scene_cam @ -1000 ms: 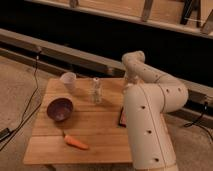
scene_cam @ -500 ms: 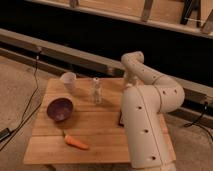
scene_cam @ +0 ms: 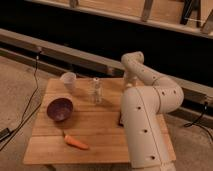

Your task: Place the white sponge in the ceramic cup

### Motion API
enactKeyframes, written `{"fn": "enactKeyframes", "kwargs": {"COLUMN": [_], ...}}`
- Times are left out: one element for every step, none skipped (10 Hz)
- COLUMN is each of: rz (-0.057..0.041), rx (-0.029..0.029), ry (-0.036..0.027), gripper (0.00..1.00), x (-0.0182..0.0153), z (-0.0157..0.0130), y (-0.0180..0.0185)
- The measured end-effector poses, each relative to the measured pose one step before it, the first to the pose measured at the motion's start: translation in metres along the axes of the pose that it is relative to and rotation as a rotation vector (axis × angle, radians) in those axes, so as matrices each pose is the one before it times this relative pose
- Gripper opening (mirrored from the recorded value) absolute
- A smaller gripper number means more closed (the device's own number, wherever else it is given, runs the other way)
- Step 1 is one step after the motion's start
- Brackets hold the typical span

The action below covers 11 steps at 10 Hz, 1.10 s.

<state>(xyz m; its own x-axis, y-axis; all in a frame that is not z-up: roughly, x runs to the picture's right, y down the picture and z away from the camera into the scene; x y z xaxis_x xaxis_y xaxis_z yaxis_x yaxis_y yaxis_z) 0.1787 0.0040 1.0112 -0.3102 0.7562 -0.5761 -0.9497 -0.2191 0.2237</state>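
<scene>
The ceramic cup [scene_cam: 68, 80] is a small whitish tapered cup standing upright at the far left of the wooden table [scene_cam: 100, 127]. The white sponge is not in view. It may be hidden behind my arm. My gripper [scene_cam: 130, 81] hangs at the end of the arm over the far right part of the table, to the right of the clear bottle. It is largely hidden behind the arm's thick white link [scene_cam: 142, 130]. Nothing can be seen in it.
A dark purple bowl [scene_cam: 60, 109] sits at the left. A small clear bottle [scene_cam: 96, 91] stands at the far middle. An orange carrot [scene_cam: 76, 143] lies near the front edge. The edge of a dark packet [scene_cam: 120, 119] peeks out beside the arm. Cables hang at the left.
My arm has shifted slightly to the left over the table's right side. The objects on the table have not moved.
</scene>
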Motion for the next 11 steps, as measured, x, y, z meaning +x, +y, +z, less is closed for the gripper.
{"fn": "enactKeyframes", "kwargs": {"rz": [-0.00688,-0.01008,-0.01274,-0.01471,-0.02718,-0.01844,-0.02433,-0.02244,-0.04805,-0.02722,-0.03870], "rx": [-0.00299,0.00024,0.00180,0.00109,0.00839,0.00568,0.00855,0.00879,0.01998,0.01150,0.02135], "ry": [-0.00601,-0.00590,-0.00632,-0.00277,0.00514,0.00515,0.00750,0.00449,0.00279,-0.00276,-0.00506], "gripper": [0.00,0.00,0.00,0.00,0.00,0.00,0.00,0.00,0.00,0.00,0.00], "x": [-0.00055,0.00001,0.00053,0.00232,0.00711,0.00501,0.00647,0.00476,0.00654,0.00139,0.00026], "z": [-0.00600,-0.00811,-0.00912,-0.01098,-0.01808,-0.01079,-0.01320,-0.01086,-0.01986,-0.01127,-0.01595], "y": [0.00256,0.00341,0.00451,0.00597,0.01019,0.00744,0.00981,0.00874,0.01815,0.01086,0.01483]}}
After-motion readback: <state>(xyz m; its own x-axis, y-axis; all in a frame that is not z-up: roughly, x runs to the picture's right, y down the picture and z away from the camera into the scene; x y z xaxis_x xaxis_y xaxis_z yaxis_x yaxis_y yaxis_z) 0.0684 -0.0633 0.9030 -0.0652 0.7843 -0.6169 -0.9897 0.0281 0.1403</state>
